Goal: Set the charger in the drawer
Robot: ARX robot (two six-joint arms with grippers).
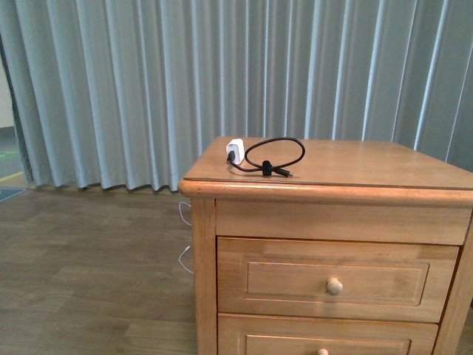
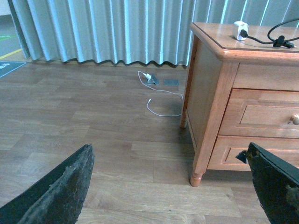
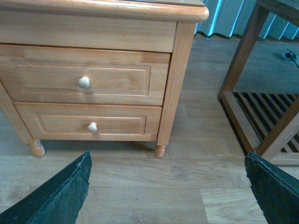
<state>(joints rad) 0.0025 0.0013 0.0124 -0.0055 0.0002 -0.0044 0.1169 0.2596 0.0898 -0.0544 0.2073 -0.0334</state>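
Left claw (image 2: pixel 169 145) spread; charger (image 1: pixel 235 149) near cabinet's (image 1: pixel 355 164) left edge; drawer (image 1: pixel 281 277) shut.

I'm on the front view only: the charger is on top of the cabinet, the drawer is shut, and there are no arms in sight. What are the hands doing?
Observer: Both are open and empty. The left hand looks at the cabinet from its left side, and the right hand faces the shut drawer.
Operator: Anything on the right that I can't see?
Observer: Yes, a slatted wooden rack stands on the floor to the right of the cabinet, with a gap between them.
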